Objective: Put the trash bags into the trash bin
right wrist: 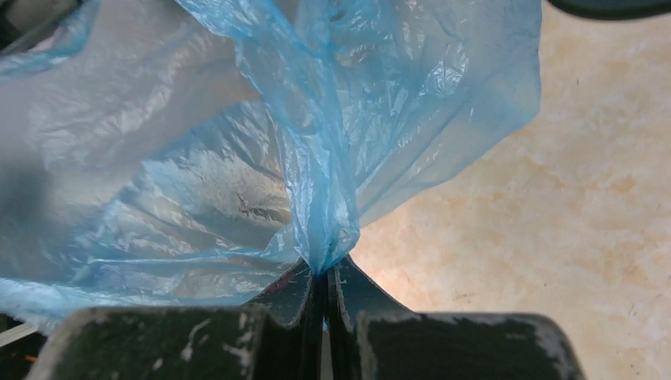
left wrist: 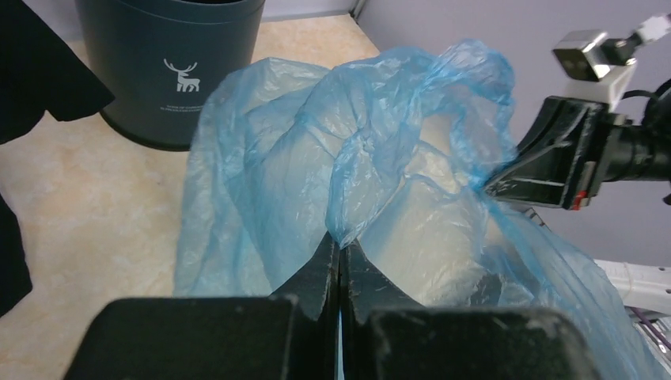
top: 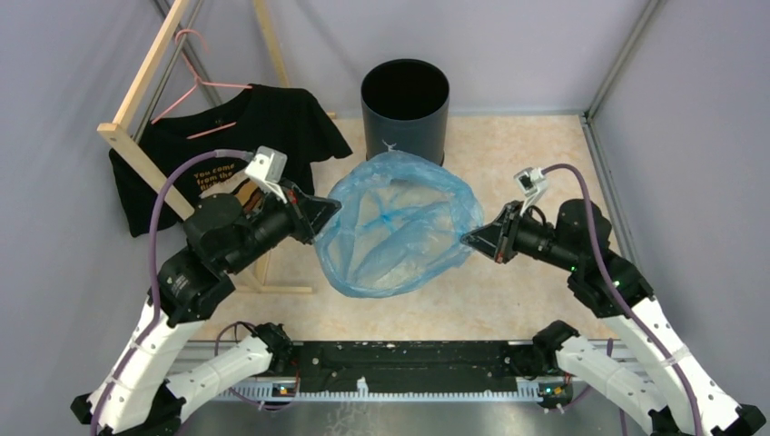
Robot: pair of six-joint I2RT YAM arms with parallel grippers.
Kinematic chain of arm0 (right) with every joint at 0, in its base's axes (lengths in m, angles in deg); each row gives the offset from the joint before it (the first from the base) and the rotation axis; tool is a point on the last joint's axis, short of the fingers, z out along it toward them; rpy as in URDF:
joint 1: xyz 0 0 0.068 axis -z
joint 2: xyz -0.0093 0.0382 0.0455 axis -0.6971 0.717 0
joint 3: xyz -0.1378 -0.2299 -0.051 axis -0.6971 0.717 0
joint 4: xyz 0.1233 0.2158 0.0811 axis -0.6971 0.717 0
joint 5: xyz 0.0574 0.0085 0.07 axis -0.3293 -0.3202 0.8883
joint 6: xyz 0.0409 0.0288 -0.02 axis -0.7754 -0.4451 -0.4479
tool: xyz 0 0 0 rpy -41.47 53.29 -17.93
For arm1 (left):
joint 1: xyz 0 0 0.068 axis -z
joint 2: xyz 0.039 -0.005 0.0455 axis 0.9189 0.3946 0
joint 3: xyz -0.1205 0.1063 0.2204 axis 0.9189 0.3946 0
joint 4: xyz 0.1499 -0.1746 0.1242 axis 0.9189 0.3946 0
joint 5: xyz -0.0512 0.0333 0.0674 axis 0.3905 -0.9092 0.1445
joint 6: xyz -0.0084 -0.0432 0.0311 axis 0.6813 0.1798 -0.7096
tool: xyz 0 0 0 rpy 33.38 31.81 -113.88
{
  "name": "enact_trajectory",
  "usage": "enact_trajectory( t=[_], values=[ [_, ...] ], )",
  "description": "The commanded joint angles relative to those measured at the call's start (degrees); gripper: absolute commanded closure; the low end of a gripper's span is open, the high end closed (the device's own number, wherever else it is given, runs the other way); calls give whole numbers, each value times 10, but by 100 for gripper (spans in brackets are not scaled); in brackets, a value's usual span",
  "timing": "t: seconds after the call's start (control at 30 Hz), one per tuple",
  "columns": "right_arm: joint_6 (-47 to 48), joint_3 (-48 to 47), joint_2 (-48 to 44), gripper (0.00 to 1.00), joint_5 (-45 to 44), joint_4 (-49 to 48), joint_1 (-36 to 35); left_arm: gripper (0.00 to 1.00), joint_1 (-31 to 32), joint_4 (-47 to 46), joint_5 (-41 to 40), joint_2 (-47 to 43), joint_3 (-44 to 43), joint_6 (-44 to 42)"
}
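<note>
A translucent light-blue trash bag hangs stretched open between my two grippers above the table, its mouth facing up. My left gripper is shut on the bag's left rim. On the other side, my right gripper is shut on the right rim. The dark round trash bin with a white deer logo stands upright just behind the bag, open and apart from it. In the left wrist view the right gripper shows pinching the far rim.
A black T-shirt on a pink hanger hangs from a wooden rack at the back left, close to my left arm. Grey walls enclose the table on three sides.
</note>
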Motion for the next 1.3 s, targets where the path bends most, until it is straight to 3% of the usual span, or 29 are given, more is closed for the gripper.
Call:
enact_trajectory(
  t=[0.0,0.17,0.47,0.63,0.8,1.0,1.03,1.27],
  values=[
    [-25,39,-20,100,22,-37,-1,100,1,-23,46,13,-13,13],
    [-116,98,-8,100,107,-195,-5,100,1,-75,175,68,-30,57],
    [-73,5,34,100,78,-157,-10,100,14,-162,242,160,-98,77],
    [-105,32,29,100,89,-221,-10,100,39,-231,224,202,-73,113],
    [-217,94,2,100,117,-384,-10,100,79,-278,196,230,-51,125],
    [-231,115,-25,92,75,-362,-10,100,126,-299,171,262,-43,133],
    [-236,119,-31,90,77,-367,-11,100,132,-298,165,268,-46,132],
    [-238,137,-75,50,56,-352,-10,100,164,-290,130,299,-66,129]
  ],
)
